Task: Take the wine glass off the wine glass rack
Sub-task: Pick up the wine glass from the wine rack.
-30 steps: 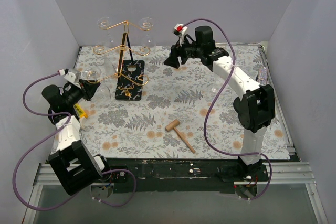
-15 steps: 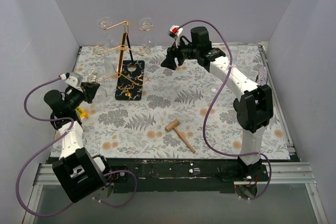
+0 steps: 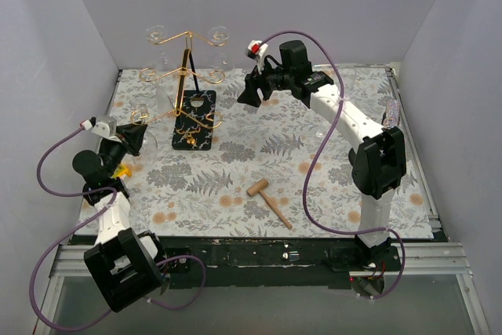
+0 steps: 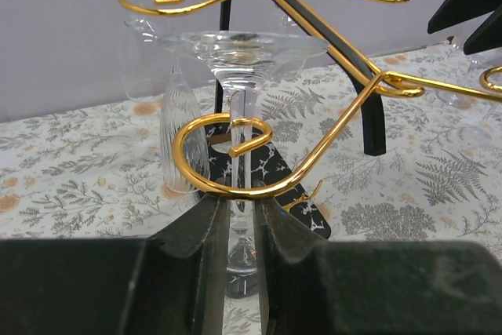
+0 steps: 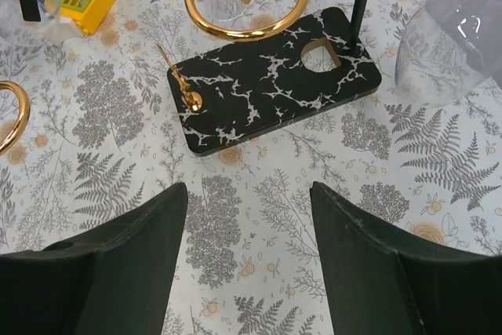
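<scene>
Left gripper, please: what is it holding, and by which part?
The left gripper clamps the hanging wine glass by its stem, just under the wine glass rack's hook.

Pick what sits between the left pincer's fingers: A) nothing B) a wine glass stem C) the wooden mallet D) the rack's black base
B: in the left wrist view the stem of the wine glass hangs through a gold hook of the wine glass rack and passes between the fingers of the left pincer.
</scene>
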Available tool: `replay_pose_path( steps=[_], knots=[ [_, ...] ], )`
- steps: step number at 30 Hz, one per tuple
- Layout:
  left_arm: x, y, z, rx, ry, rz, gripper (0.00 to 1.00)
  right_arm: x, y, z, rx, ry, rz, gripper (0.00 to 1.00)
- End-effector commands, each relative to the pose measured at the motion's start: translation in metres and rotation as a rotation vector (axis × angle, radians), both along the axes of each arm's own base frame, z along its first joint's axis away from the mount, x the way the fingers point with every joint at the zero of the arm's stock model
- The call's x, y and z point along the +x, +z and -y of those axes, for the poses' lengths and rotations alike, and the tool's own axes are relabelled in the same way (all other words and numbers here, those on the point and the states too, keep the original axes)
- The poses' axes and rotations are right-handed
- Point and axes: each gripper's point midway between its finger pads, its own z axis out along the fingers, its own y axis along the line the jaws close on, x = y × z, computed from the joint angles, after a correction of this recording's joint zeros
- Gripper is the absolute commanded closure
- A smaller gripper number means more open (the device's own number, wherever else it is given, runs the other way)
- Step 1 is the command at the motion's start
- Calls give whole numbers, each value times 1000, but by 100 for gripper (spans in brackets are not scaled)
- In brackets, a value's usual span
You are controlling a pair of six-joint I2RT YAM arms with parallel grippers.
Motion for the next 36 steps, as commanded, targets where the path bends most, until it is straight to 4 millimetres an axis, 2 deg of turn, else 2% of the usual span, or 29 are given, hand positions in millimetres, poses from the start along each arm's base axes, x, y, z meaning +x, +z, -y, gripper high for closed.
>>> replay_pose_path(
  steps=[1, 11, 17, 23, 31, 32, 34, 36],
  knots=[
    [-7, 33, 6, 25, -1, 125, 100, 5, 14, -8, 8, 5, 48, 28],
    [-9, 23, 5, 10, 18, 105, 100, -1, 11, -21, 8, 27, 44, 28],
    [-9, 24, 4, -12, 26, 93, 100, -3, 9, -24, 7, 28, 42, 28],
    [-3, -4, 6, 23, 3, 26, 100, -5, 6, -26, 1, 29, 39, 27],
    [1, -22, 8, 32, -23, 22, 100, -6, 1, -28, -19, 21, 41, 27],
    [1, -23, 10, 34, -32, 24, 98, -5, 1, -28, -22, 19, 42, 27],
    [2, -24, 12, 34, -42, 25, 82, -5, -1, -31, -28, 19, 46, 26],
    [3, -25, 13, 41, -45, 29, 71, -5, -2, -32, -35, 16, 44, 26]
  ],
)
